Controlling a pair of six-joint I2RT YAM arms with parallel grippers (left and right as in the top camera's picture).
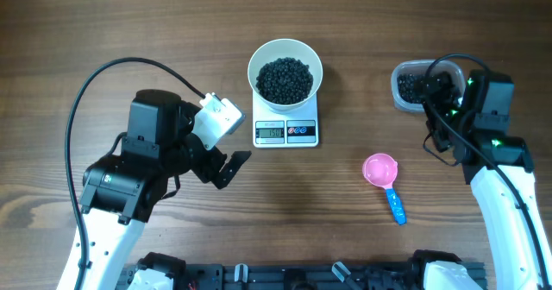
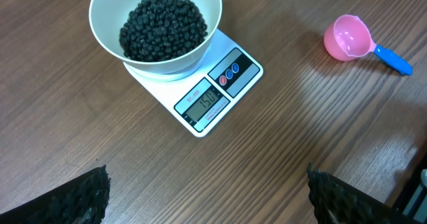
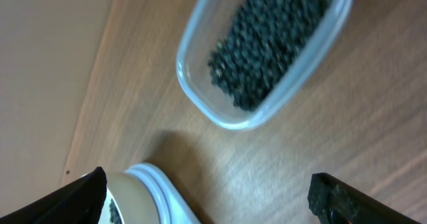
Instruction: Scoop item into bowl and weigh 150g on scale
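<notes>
Overhead, the left gripper sits highest toward the camera, at the left of the table. Its jaws are spread wide and hold nothing. Just to its right is the scale, with the bowl standing on it. The beans form a dark heap in the bowl. At the right, the right gripper hangs over a clear tub and partly covers it. A pink scoop with a blue handle lies on the table between scale and right arm, apart from both.

In the left wrist view, the left gripper shows its two fingertips in the bottom corners, far apart, with bare wood between. Ahead, the bowl of beans rests on the scale, whose display appears to read 150. The scoop lies empty at upper right.

In the right wrist view, the right gripper is likewise wide open and empty. Beyond it sits the tub, holding more beans, somewhat blurred.
</notes>
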